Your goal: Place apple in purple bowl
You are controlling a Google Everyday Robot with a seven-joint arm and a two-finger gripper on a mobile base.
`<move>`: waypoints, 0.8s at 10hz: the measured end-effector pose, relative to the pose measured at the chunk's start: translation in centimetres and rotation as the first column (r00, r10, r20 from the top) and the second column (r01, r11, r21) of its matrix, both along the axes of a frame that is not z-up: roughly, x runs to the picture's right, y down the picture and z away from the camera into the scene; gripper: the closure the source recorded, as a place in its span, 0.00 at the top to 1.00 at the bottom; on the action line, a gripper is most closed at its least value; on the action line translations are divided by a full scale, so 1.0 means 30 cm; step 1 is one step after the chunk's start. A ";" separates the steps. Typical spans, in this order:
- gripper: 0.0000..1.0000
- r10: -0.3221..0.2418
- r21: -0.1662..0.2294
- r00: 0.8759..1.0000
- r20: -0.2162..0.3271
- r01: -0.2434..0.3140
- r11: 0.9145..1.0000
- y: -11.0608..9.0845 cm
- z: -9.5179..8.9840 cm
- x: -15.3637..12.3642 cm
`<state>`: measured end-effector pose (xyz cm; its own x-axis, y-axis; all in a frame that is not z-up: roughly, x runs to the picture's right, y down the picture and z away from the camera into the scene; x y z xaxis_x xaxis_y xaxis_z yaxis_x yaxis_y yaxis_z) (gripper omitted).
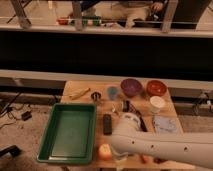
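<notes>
Down front, the tool (116, 155) hangs beside the apple (104, 151).

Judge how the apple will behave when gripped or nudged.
The apple is round, so a nudge would likely roll it, perhaps off the table, whose near edge it sits by. It looks smooth and firm, so it may slip. The gripper sits right of it.

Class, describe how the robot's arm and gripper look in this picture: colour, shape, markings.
The arm is a thick, smooth white tube with a rounded joint cap and small dark dots along its side. No cables show. The gripper, at its left end beside the small yellow-orange apple, is mostly hidden.
</notes>
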<state>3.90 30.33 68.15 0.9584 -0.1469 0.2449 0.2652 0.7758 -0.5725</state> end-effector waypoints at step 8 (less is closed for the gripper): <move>0.80 -0.052 0.067 0.997 0.051 0.049 0.997 0.028 0.002 -0.113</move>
<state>0.50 31.17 68.22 0.9355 -0.2121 0.2827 0.3332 0.7961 -0.5052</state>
